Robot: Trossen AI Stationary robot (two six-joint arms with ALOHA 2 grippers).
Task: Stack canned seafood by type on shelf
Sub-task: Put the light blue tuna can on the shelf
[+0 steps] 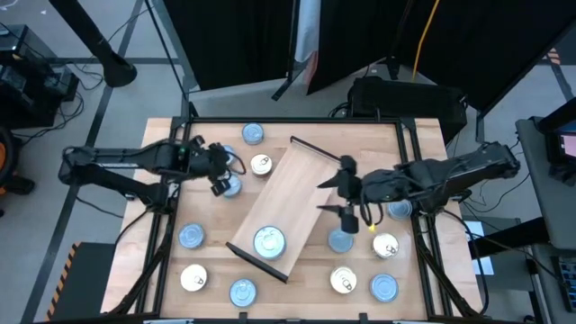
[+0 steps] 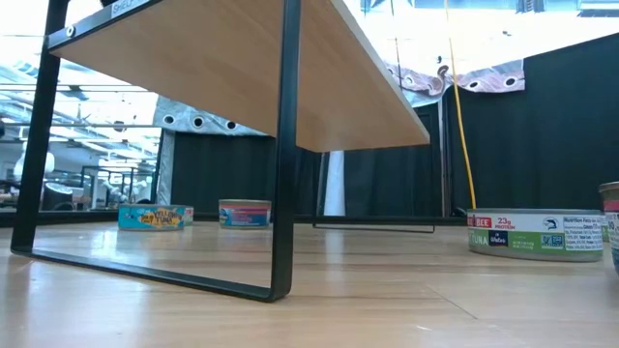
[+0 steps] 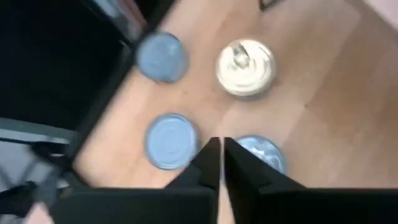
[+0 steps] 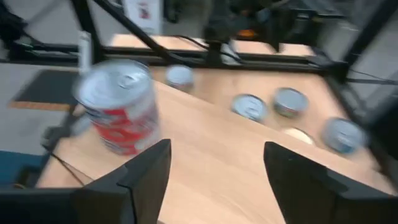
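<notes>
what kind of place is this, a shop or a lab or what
Most likely a robotics lab or test bay, not a shop. Black curtains hang behind the table, cables trail across the floor, and the wooden shelf with loose tins looks staged between two robot arms.

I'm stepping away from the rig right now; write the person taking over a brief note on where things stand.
Left gripper: shut, empty, over the tins left of the shelf.
Right gripper: open, empty, over the shelf's right edge.
Tins: one blue-topped tin stands on the shelf near its front rail; a silver-topped tin and all the others lie scattered on the table around it.
Done: one tin shelved.
Left: gather the rest and stack them by type.
</notes>
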